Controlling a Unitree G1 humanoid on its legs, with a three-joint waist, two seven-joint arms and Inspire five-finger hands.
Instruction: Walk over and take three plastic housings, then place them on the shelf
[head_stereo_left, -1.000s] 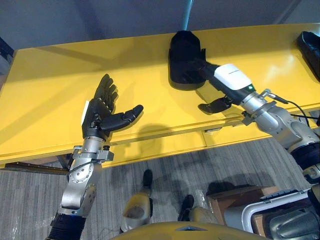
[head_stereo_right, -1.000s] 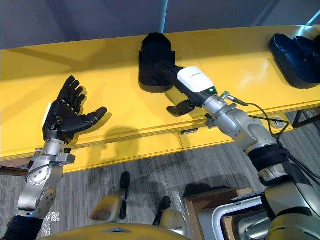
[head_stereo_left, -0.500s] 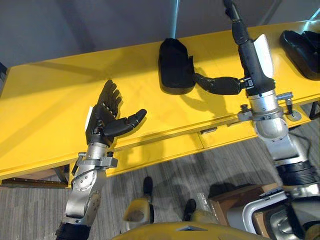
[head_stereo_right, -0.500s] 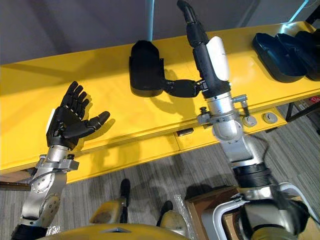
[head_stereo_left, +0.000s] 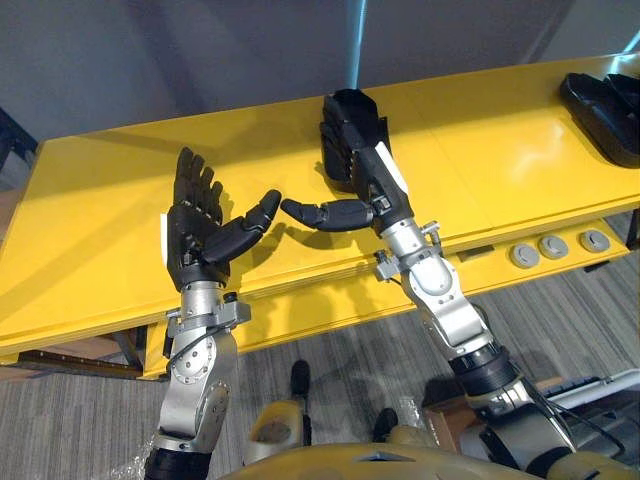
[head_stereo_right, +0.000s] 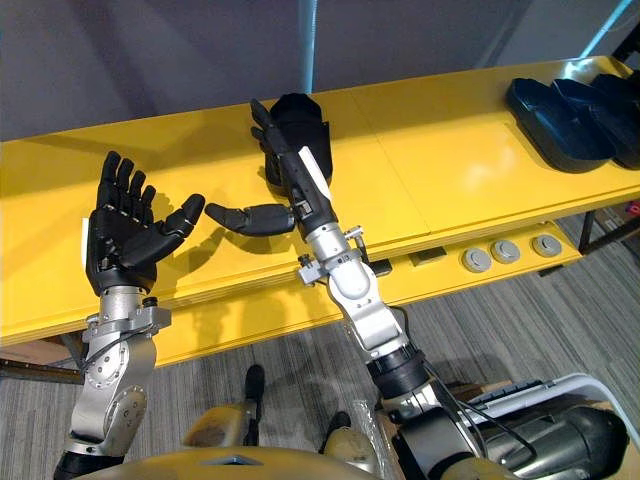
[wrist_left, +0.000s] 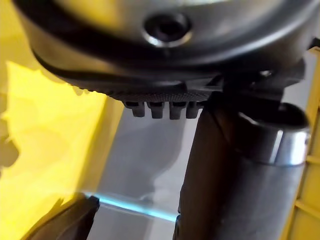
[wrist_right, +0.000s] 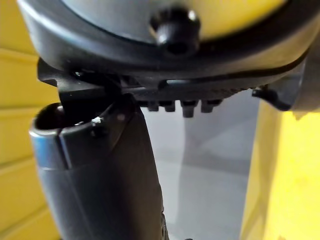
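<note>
1. The left hand (head_stereo_left: 200, 228) is raised above the near left part of the yellow table (head_stereo_left: 480, 150). Its palm faces the right arm, its fingers are straight and spread upward, and it holds nothing. Its thumb slants out to the right.
2. The two thumbs nearly meet tip to tip over the table's front part. A small gap shows between them in both eye views.
3. The right hand (head_stereo_right: 300, 185) lies just right of centre, above the table. Its fingers are straight and point away from the robot, its thumb sticks out to the left, and it grips nothing.
4. One black plastic housing (head_stereo_right: 306, 115) stands on the far middle of the table, by the back edge. The right hand's fingers (head_stereo_right: 270, 125) reach across its left side. I cannot tell whether they touch it or hang just above it.
5. Three grey round fittings (head_stereo_right: 505, 252) sit in a row on the table's front rail, well right of the right arm.
6. More dark housings (head_stereo_right: 562, 112) lie close together at the table's far right end, well apart from both hands.
</note>
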